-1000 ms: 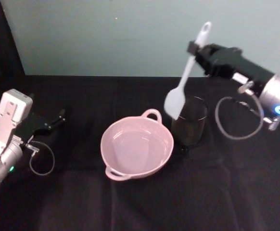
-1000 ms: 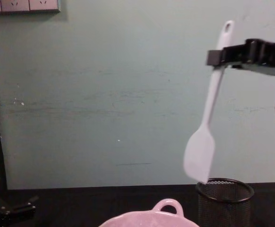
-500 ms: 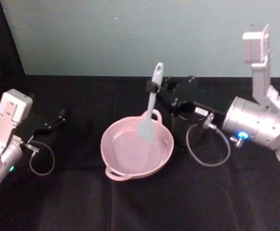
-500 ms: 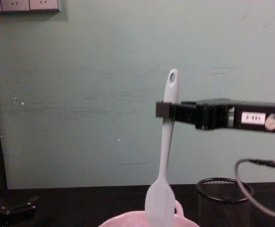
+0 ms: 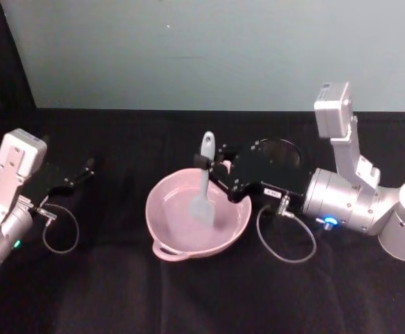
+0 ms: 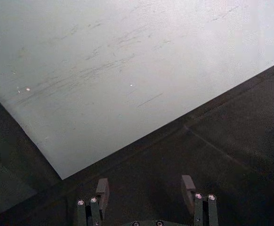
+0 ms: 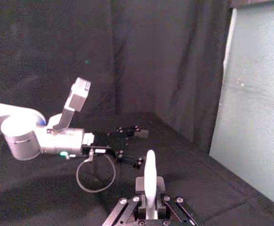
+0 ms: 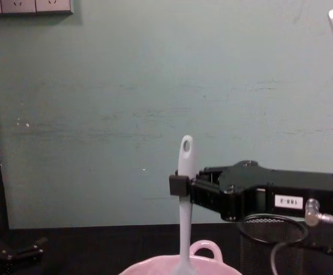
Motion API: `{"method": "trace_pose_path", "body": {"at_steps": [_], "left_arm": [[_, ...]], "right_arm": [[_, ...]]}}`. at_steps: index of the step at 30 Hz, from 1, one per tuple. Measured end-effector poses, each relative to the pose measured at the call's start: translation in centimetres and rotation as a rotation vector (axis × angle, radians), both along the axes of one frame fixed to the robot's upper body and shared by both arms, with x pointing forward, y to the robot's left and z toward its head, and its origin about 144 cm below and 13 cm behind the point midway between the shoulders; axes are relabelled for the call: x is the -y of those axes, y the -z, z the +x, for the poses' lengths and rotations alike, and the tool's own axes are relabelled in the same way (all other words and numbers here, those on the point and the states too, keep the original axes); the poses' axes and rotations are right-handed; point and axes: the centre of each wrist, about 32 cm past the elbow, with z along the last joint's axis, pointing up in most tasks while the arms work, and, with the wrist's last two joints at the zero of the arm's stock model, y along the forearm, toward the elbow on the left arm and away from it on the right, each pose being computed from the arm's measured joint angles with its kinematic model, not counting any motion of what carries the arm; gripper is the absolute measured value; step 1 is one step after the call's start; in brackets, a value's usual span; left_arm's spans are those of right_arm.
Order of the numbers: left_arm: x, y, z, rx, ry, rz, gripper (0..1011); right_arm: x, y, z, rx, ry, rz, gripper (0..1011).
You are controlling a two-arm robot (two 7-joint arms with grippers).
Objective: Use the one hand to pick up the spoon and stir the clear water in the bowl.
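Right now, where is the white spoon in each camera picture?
Head view: spoon centre, blade down in the pink bowl, handle in the right pincer.
Chest view: spoon upright at bottom centre, rising from the bowl.
Right wrist view: spoon handle at bottom centre, clamped by the pincer.
Left wrist view: parked left pincer faces the wall, away from it.
Shared landmark: the pale green wall.

Right arm extended, left parked
Right gripper (image 5: 206,162) reaches level toward centre, clamped on the spoon (image 5: 204,186); left gripper (image 5: 88,167) sits low, fingers apart.
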Motion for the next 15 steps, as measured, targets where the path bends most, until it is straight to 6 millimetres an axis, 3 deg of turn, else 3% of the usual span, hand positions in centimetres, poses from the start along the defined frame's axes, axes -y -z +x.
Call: {"method": "trace_pose_path", "body": {"at_steps": [15], "left_arm": [[0.00,0.00,0.00,0.000,0.000,0.000,1011]], "right_arm": [[-0.97,0.83,0.39,-0.106,-0.061,-0.014,118]]}}
